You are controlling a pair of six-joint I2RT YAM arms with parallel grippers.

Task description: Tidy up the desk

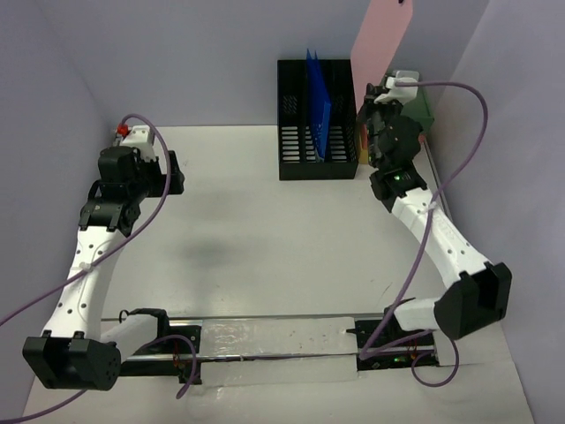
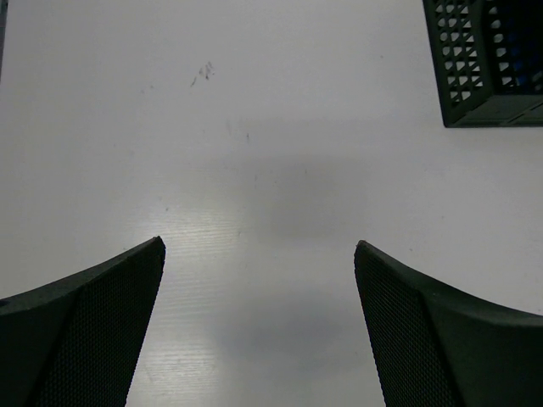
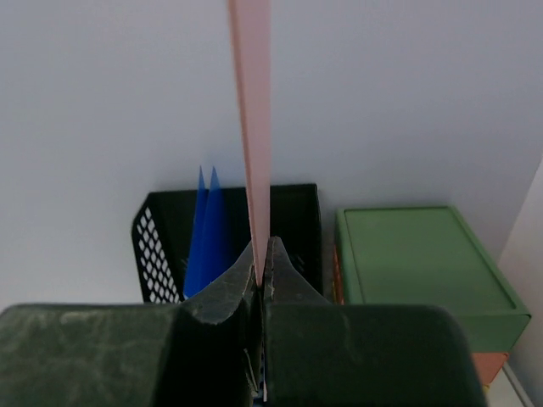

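Note:
The desk [image 1: 265, 238] is a wide white tabletop. My right gripper [image 1: 376, 95] is raised at the back right, shut on the lower edge of a pink folder [image 1: 380, 40] that stands upright above it. In the right wrist view the pink folder [image 3: 252, 127] rises edge-on from between the closed fingers of my right gripper [image 3: 261, 254]. My left gripper [image 1: 175, 172] hovers over the left part of the desk [image 2: 271, 127]. In its wrist view the left gripper [image 2: 259, 246] is open with only bare tabletop between its fingers.
A black slotted file rack [image 1: 318, 119] stands at the back centre with blue folders [image 1: 320, 106] upright in it. A green-topped drawer unit [image 3: 420, 263] sits to its right by the wall. A metal rail [image 1: 265, 340] runs along the near edge.

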